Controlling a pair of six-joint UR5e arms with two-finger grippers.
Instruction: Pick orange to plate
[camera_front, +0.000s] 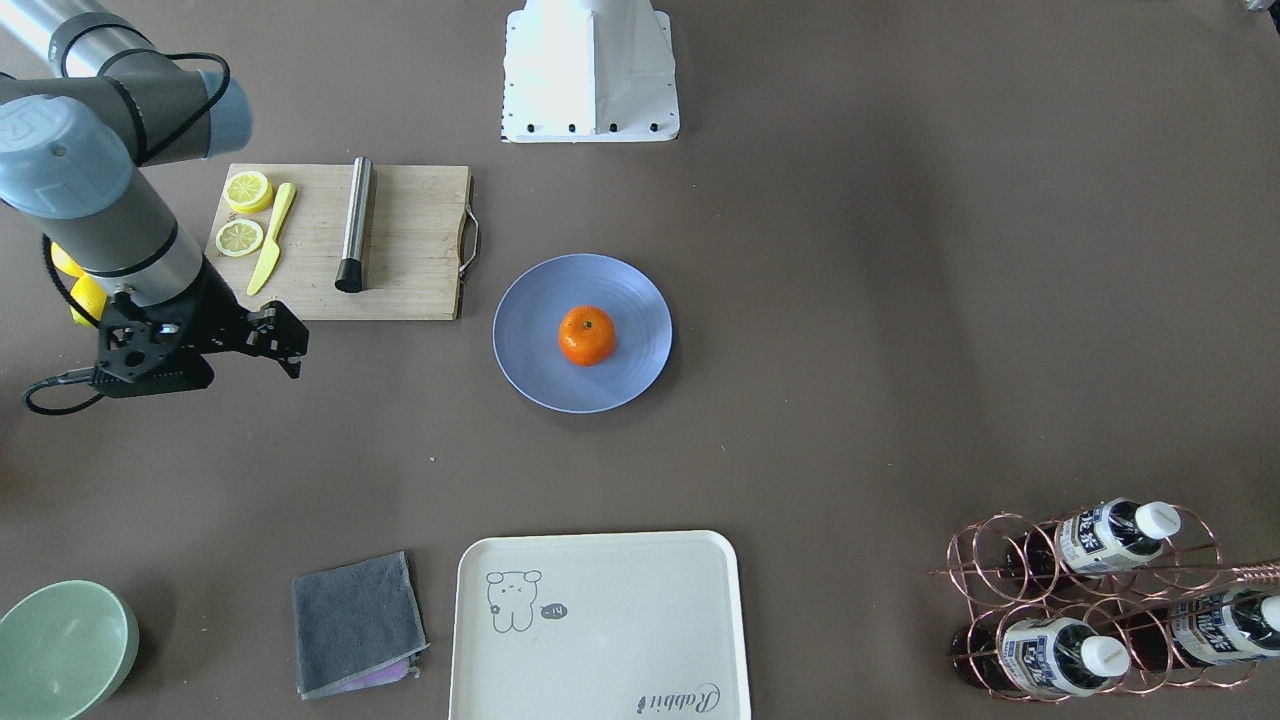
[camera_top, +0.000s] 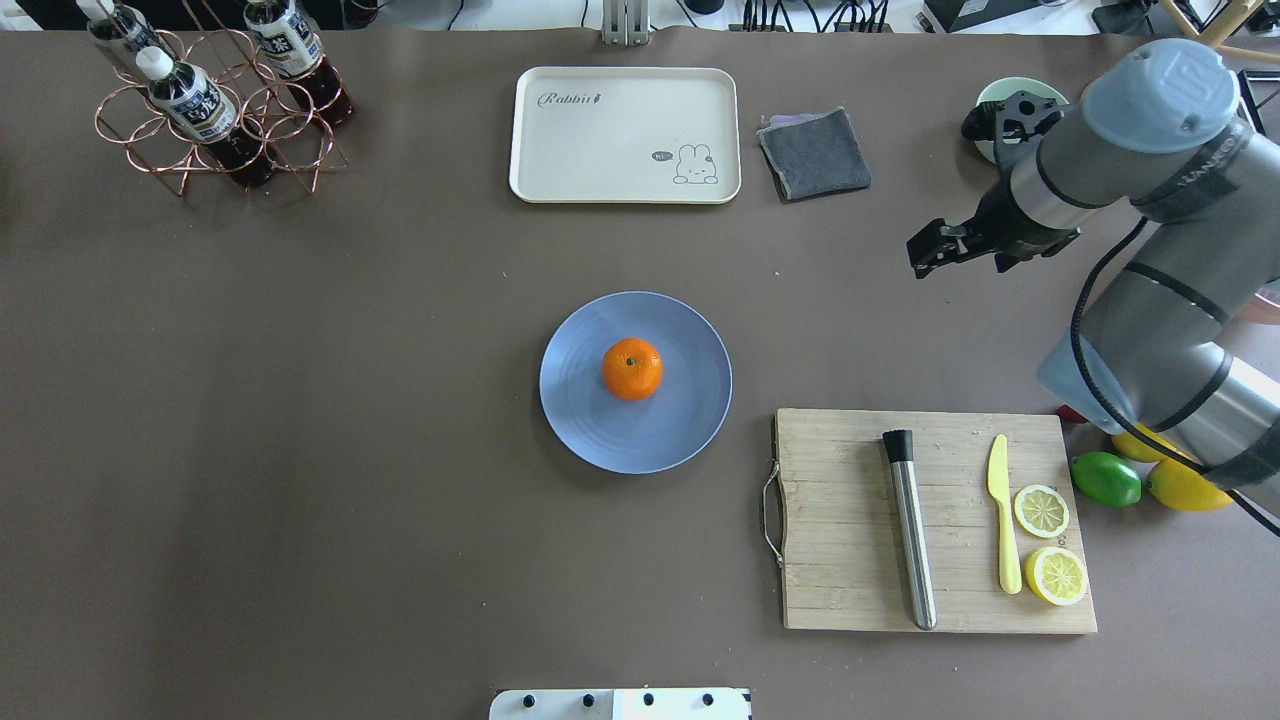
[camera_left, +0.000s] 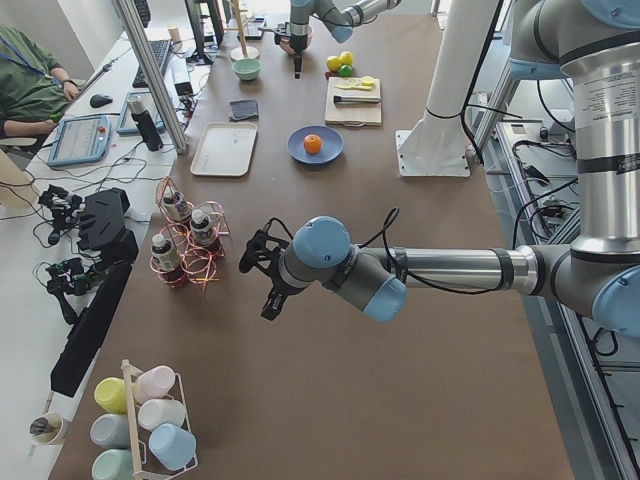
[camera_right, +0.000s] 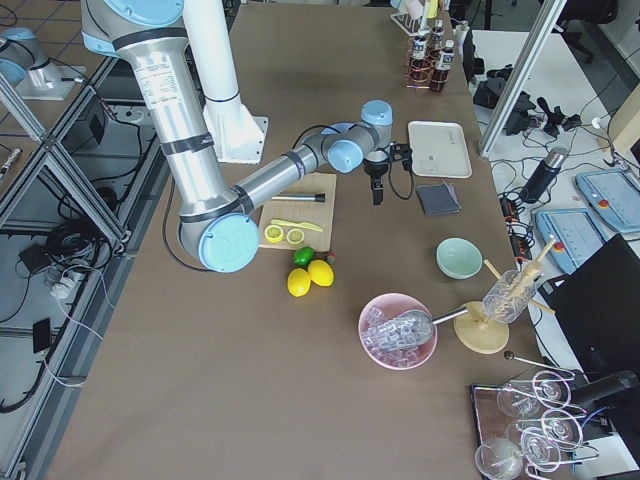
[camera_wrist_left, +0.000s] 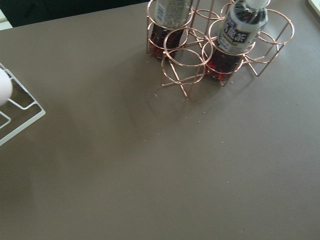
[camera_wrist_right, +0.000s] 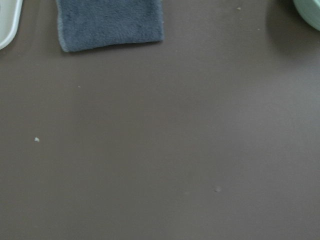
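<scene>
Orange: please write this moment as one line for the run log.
orange: on plate, centre | right claw: empty, away from plate | left claw: near bottle rack, state unclear | task: looks done

**Where everything sits on my table**

The orange (camera_top: 632, 368) is on the plate (camera_top: 590, 430), dead centre. The cutting board (camera_top: 840, 520) is to my right of it and closer to me, with a rod (camera_top: 910, 530), a knife (camera_top: 1003, 520) and two lemon halves (camera_top: 1041, 510) on it, left to right. The lime (camera_top: 1106, 479) lies just off its right edge. On the far side the tray (camera_top: 600, 140) is behind the plate, then the cloth (camera_top: 814, 153) and bowl (camera_front: 60, 640) rightward. The bottle rack (camera_wrist_left: 181, 84) is far left.
</scene>
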